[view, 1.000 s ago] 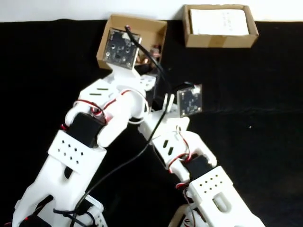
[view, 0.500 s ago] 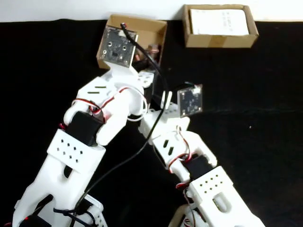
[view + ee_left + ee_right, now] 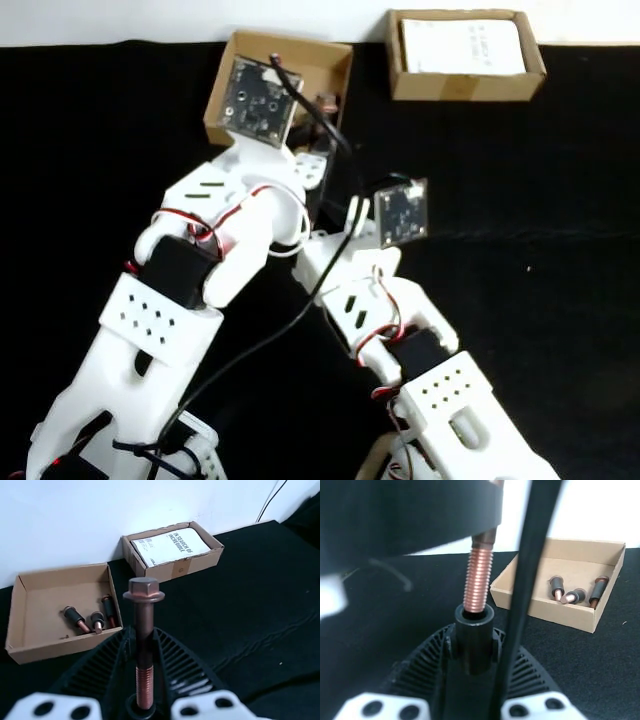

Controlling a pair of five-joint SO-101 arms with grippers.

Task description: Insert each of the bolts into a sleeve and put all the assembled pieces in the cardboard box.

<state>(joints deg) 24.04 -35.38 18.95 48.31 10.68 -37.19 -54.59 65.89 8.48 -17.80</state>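
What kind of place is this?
Likely a robot test bench, not a factory: a black-clothed table, a plain white wall behind, and two white arms holding a bolt tip in a sleeve.

Bright, even light; white wall (image 3: 100, 20) washed out (near glare), black cloth (image 3: 560, 300) swallowing shadows, soft sheen on bolt (image 3: 143, 615)

Both arms white printed shell: left arm (image 3: 150, 320), right arm (image 3: 460, 395). Black servo blocks (image 3: 178, 275) at joints, thin red wires (image 3: 190, 222) looping beside them. Grey square camera board (image 3: 258, 100) on each wrist; black cable (image 3: 255, 345) runs from it. Jaws black, ribbed.
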